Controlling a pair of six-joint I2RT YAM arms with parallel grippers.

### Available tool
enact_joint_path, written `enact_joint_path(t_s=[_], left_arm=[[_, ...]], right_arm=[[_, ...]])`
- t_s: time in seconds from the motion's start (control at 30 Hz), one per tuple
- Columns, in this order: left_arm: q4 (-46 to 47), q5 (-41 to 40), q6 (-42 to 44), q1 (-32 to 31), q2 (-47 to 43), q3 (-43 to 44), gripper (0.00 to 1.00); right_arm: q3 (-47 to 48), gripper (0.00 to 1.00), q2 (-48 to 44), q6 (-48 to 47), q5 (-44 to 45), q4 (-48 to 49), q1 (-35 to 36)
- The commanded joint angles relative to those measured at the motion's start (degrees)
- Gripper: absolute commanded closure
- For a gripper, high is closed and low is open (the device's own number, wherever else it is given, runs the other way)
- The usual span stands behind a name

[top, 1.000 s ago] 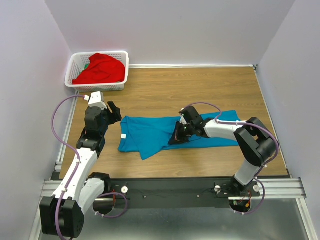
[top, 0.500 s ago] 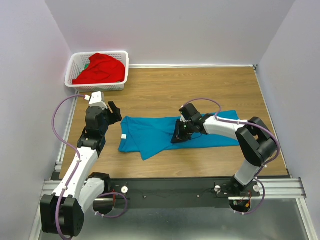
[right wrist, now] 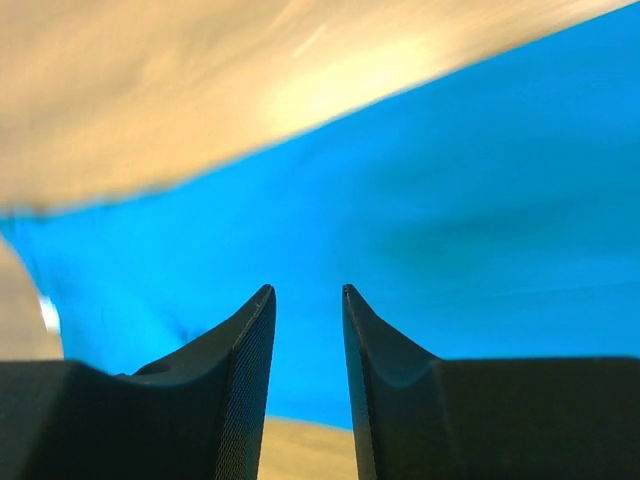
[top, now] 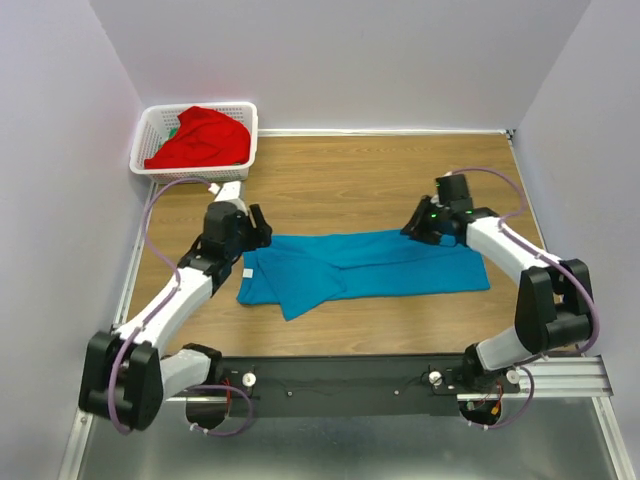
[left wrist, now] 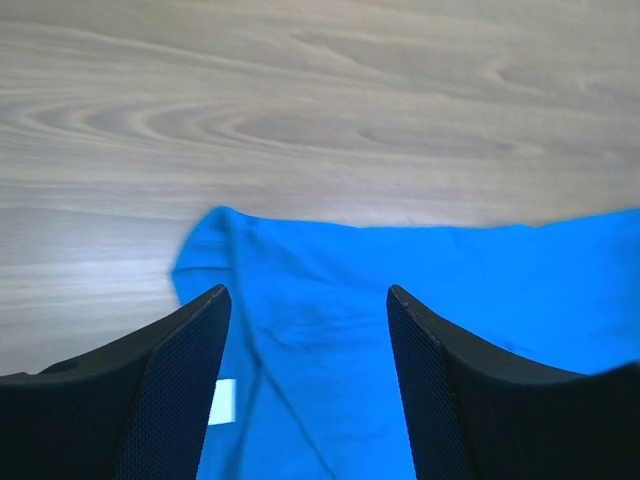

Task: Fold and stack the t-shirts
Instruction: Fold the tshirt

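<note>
The teal-blue t-shirt lies spread in a long strip across the middle of the table, with a white label at its left end. It partly fills the left wrist view and the right wrist view. My left gripper is open and empty, just above the shirt's far left corner. My right gripper hovers at the shirt's far edge towards the right, jaws a little apart with nothing between them. The bright red t-shirt lies bunched in the basket.
The white lattice basket stands at the far left corner, against the wall. Walls close the table in on the left, back and right. Bare wooden tabletop lies beyond the teal shirt.
My right gripper has left the middle of the teal shirt and moved right and farther back to its far edge. My left gripper has moved right to the shirt's corner. The shirt lies much as before.
</note>
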Motion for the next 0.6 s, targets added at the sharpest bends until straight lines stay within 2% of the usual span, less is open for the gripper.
enact_joint_path(t_s=[0.0, 0.07, 0.27, 0.43, 0.57], left_arm=[[-1.88, 0.98, -2.23, -4.55, 6.80, 3.73, 0.30], [-2.41, 1.15, -2.49, -5.18, 11.97, 5.31, 0.33], [-3.82, 0.98, -1.62, -5.27, 22.36, 10.49, 0.43], [-5.48, 0.89, -0.47, -4.22, 32.82, 17.07, 0.53], [-7.51, 0.89, -0.65, -1.24, 39.58, 20.95, 0.56]], right_arm=[[-1.63, 0.60, -1.40, -1.49, 5.51, -2.16, -8.58], [-1.55, 0.59, -0.70, -1.14, 6.22, -2.07, -13.23], [-2.68, 0.59, 3.26, -0.44, 4.56, 1.79, -20.80], [-4.53, 0.60, 9.66, 1.94, 1.66, 7.41, -24.41], [-5.15, 0.60, 13.01, 3.87, 1.65, 10.75, -27.31]])
